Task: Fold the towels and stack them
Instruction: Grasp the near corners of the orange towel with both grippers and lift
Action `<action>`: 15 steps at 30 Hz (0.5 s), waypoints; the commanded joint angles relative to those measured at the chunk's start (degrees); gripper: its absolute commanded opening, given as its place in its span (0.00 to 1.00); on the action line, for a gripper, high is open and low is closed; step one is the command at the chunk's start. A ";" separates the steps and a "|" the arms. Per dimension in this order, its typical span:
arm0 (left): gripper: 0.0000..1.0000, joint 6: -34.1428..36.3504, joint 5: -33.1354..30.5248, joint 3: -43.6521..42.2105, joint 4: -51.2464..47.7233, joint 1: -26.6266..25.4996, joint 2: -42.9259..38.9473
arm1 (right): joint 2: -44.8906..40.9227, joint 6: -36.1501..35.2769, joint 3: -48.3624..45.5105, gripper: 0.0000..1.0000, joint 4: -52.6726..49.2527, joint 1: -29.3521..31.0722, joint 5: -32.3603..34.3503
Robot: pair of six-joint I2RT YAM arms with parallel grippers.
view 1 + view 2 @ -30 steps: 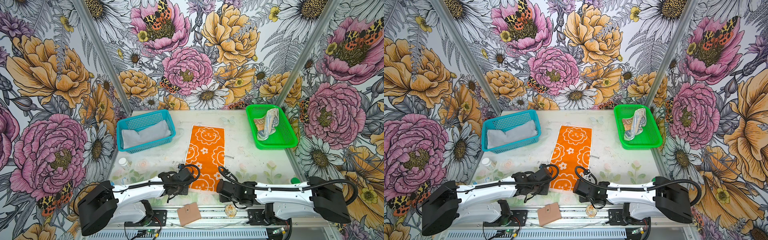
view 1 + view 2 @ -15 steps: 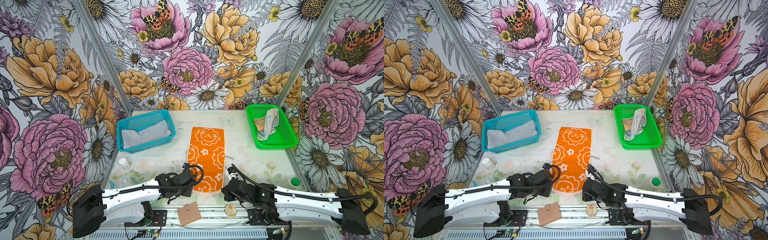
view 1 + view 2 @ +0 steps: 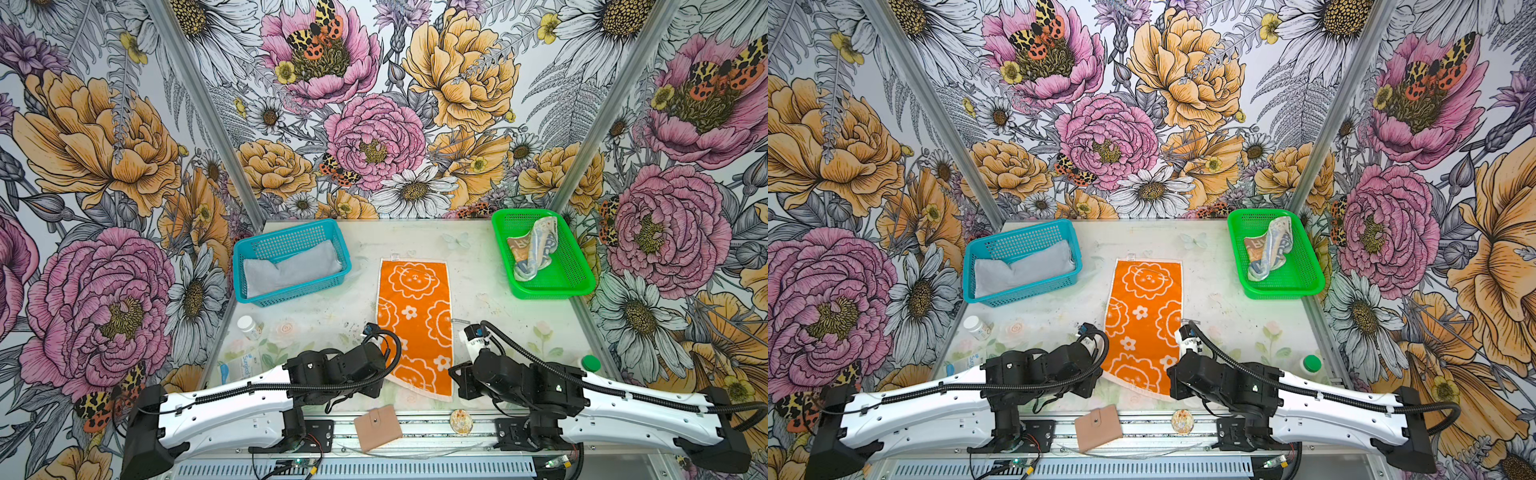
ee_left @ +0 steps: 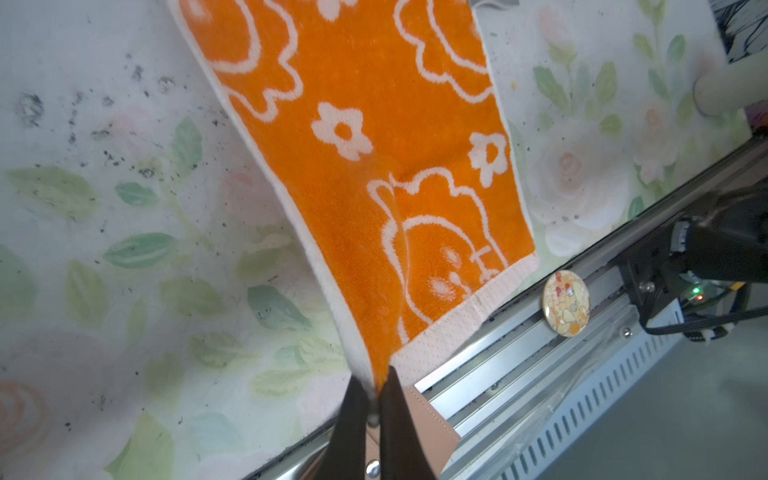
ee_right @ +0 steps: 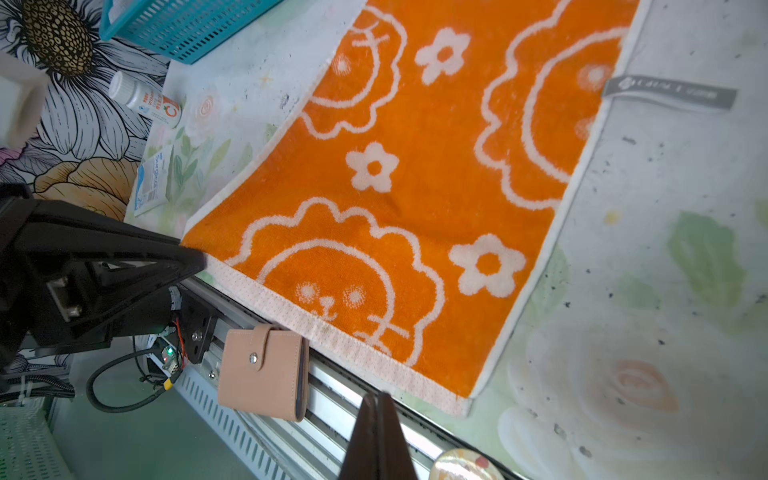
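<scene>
The orange-and-cream towel [image 3: 415,324] [image 3: 1144,320] lies spread lengthwise mid-table, its near end at the front edge and skewed. My left gripper [image 4: 376,380] is shut on that towel's near left corner, a pinch of orange cloth [image 4: 374,166] rising between the fingers; the right wrist view shows it as well [image 5: 195,259]. My right gripper [image 5: 378,399] is shut on nothing, over the front rail just off the towel's near right corner [image 5: 461,403]. The grey towel [image 3: 291,270] lies in the blue basket. The lettered towel [image 3: 534,249] is crumpled in the green basket.
The blue basket [image 3: 291,293] stands back left, the green basket [image 3: 552,286] back right. A tan wallet [image 3: 377,427] and a round badge [image 3: 461,422] lie on the front rail. A white bottle [image 3: 248,327] and a blue-white packet [image 3: 241,368] are at the left, a green-capped bottle [image 3: 590,363] at the right.
The orange towel has slid toward the front edge with my left gripper. The right arm has drawn back to the right, off the towel's near corner.
</scene>
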 commanded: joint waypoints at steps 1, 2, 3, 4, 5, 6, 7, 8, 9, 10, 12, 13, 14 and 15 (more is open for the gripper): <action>0.00 4.68 -0.81 3.38 0.18 6.27 1.84 | 3.98 -7.37 4.49 0.00 -1.40 -4.77 1.88; 0.00 5.96 -0.34 4.15 0.31 8.12 2.90 | 5.30 -8.59 5.41 0.00 -1.39 -6.20 0.73; 0.00 6.89 1.62 4.69 0.21 9.20 3.97 | 6.53 -9.24 5.89 0.00 -1.32 -7.10 -0.51; 0.00 7.49 1.93 4.91 0.27 9.70 4.84 | 7.35 -9.33 5.79 0.00 -1.30 -7.43 -1.19; 0.00 7.84 2.27 4.88 0.21 9.83 5.82 | 8.23 -8.87 5.07 0.11 -1.30 -7.39 -2.16; 0.00 7.58 2.76 4.52 0.21 9.81 6.75 | 9.18 -7.60 3.72 0.23 -1.22 -7.40 -3.54; 0.00 7.11 3.20 3.92 0.34 9.74 7.57 | 9.98 -6.08 2.00 0.30 -1.00 -7.15 -4.55; 0.00 6.44 3.16 2.93 0.30 9.50 8.56 | 10.72 -4.25 -0.05 0.34 -0.30 -6.27 -5.26; 0.00 5.59 2.86 2.01 0.25 9.05 9.44 | 11.22 -2.49 -2.06 0.36 0.79 -4.94 -5.39; 0.00 4.71 2.29 1.02 0.22 8.66 10.10 | 11.46 -1.11 -3.64 0.36 2.13 -3.61 -5.55; 0.00 2.39 0.59 -0.95 0.22 7.93 11.58 | 11.63 1.55 -7.06 0.37 6.30 -1.23 -5.86; 0.00 1.39 0.54 -1.69 0.15 7.92 12.05 | 11.68 2.36 -8.05 0.37 8.28 -0.49 -6.21; 0.00 0.08 -1.65 -2.26 0.17 7.82 12.59 | 12.00 3.25 -9.02 0.37 10.52 0.21 -6.59; 0.00 -0.93 -2.69 -2.71 0.22 7.68 13.08 | 12.60 3.86 -9.70 0.37 12.49 0.66 -6.92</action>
